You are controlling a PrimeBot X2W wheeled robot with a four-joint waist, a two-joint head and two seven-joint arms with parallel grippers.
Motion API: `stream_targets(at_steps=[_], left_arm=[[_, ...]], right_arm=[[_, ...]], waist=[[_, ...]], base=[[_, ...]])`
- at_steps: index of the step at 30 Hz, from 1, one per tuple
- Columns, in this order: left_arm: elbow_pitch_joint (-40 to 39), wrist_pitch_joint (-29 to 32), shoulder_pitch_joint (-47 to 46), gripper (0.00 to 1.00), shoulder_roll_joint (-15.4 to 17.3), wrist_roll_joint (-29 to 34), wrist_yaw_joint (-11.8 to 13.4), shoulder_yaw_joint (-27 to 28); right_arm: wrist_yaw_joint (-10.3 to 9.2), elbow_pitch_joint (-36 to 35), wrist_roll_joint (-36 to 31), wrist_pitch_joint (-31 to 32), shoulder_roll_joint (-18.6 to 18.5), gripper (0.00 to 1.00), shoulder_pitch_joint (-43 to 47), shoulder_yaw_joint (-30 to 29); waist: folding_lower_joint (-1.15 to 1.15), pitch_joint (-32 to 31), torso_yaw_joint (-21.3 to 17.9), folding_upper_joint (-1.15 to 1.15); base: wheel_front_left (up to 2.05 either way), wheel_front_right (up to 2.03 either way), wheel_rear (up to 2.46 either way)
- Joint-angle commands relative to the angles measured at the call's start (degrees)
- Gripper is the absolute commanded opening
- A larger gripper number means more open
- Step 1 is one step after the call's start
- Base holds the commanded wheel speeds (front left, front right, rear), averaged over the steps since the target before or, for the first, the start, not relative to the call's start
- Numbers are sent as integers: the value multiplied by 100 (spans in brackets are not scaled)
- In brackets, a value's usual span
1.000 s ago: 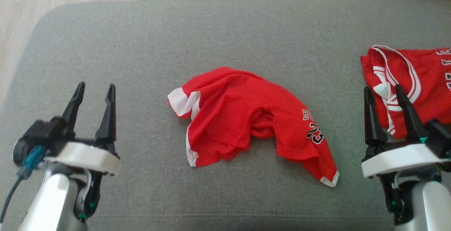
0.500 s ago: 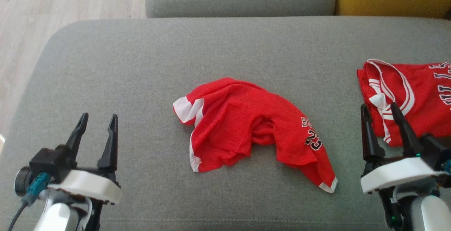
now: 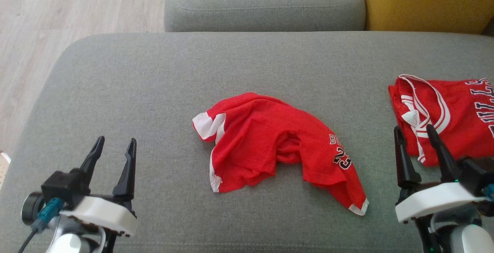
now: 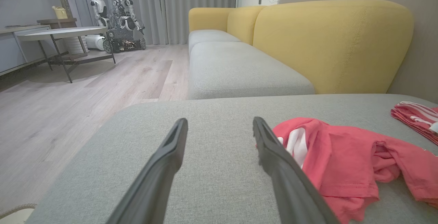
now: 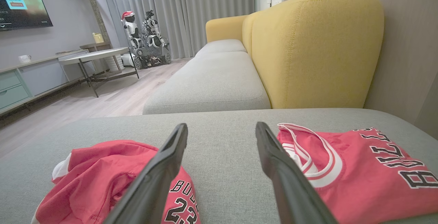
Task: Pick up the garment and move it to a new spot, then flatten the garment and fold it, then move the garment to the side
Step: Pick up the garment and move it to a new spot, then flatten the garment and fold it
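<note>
Head view: crumpled garment [image 3: 270,141] folds over lettering [image 3: 335,139] above 23, perhaps "BU".

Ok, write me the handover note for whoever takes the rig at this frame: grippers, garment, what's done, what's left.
Red garment: crumpled in the middle of the grey cushion, nothing touching it.
Left gripper: open, empty, over the cushion to the garment's left.
Right gripper: open, empty, between the garment and a second red jersey lying flat.
Done: no step, judging by the crumple.
Left: pick up, move, flatten, fold, set aside.
</note>
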Motion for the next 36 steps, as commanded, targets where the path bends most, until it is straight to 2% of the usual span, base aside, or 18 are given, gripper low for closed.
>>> stream_targets(at_steps=[1,26,31,36], left_arm=[[-202,-12,-232,100,174,20,45,240],[-133,-33,-345,100,210,-43,89,163],[-141,-28,-392,100,227,-45,88,150],[-182,-39,-608,100,224,-16,46,93]], right_arm=[[-5,-236,-25,18,-29,100,-164,125],[-5,-225,-50,48,-29,100,-213,153],[-5,-143,-123,118,-29,100,-314,542],[-5,314,-210,281,-29,100,-707,1741]], waist=[[0,-1,-1,0],[0,39,24,0],[0,98,44,0],[0,354,174,0]], base=[[0,0,0],[0,0,0],[0,0,0],[0,0,0]])
